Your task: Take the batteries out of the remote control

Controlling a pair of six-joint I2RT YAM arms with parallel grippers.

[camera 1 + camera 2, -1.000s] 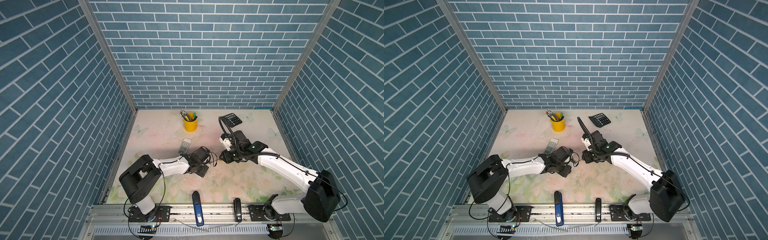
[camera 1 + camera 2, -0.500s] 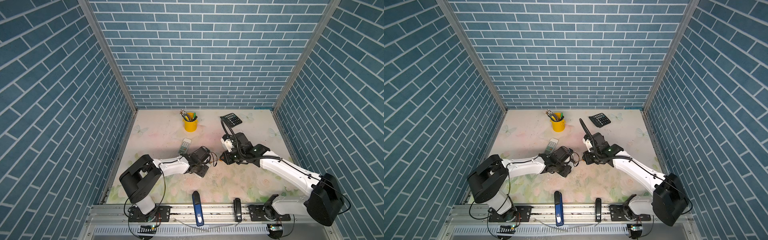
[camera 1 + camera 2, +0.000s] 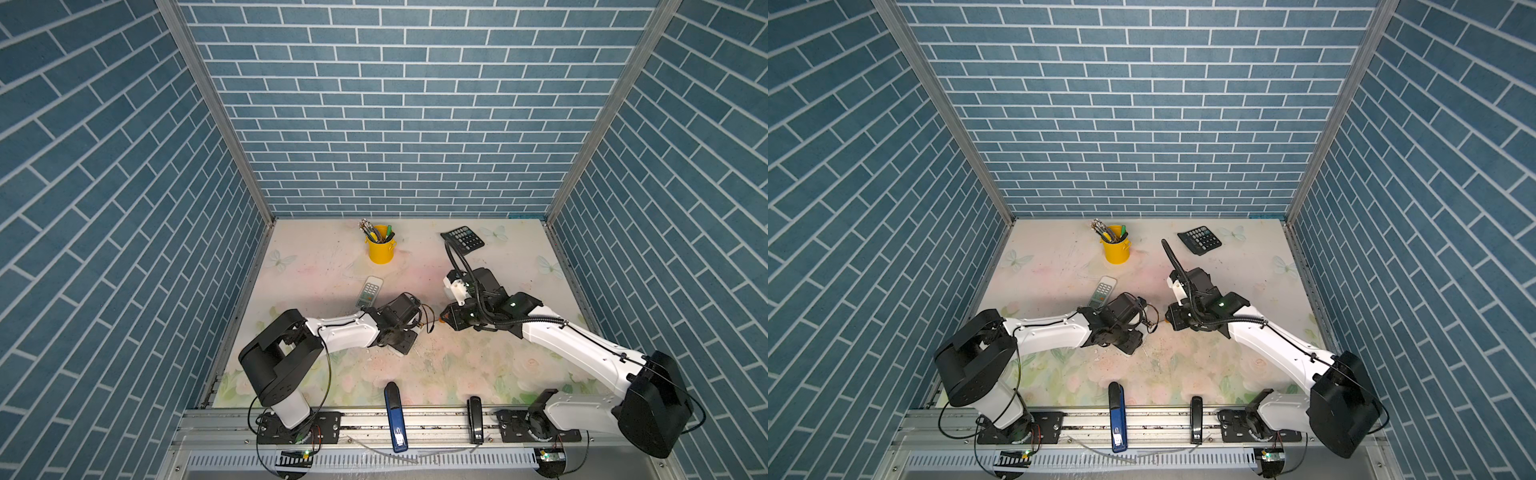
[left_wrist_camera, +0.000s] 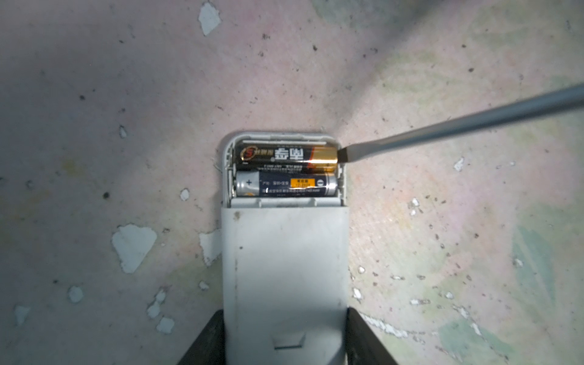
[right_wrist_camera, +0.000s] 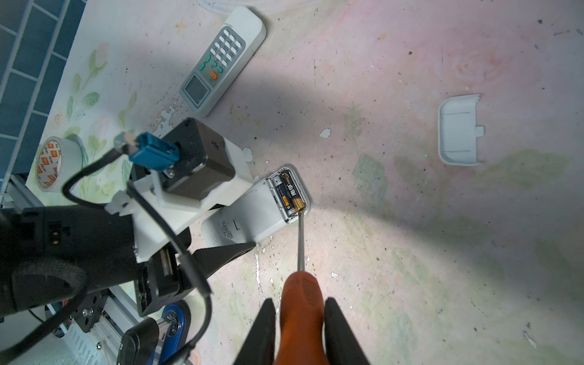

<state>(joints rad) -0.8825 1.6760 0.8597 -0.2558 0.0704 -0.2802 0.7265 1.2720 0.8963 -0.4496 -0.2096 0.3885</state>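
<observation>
My left gripper (image 4: 284, 313) is shut on the grey-white remote control (image 4: 284, 259), which lies face down on the table with its battery bay open. Two batteries sit side by side in the bay: a black-and-gold one (image 4: 284, 155) at the outer end and a blue-and-silver one (image 4: 284, 186) beside it. My right gripper (image 5: 300, 301) is shut on an orange-handled screwdriver (image 5: 301, 240). Its flat tip (image 4: 344, 155) touches the gold end of the outer battery. In both top views the two grippers (image 3: 405, 338) (image 3: 446, 322) face each other mid-table.
A second remote (image 5: 221, 66) lies face up behind the left arm. A loose white battery cover (image 5: 458, 131) lies apart on the mat. A yellow pen cup (image 3: 380, 249) and a calculator (image 3: 463, 237) stand at the back. A tape roll (image 5: 52, 164) and two staplers (image 3: 395, 415) (image 3: 474, 419) lie near the front rail.
The right arm's elbow has shifted slightly outward, while its gripper and the screwdriver stay at the remote. The left arm has not moved.
</observation>
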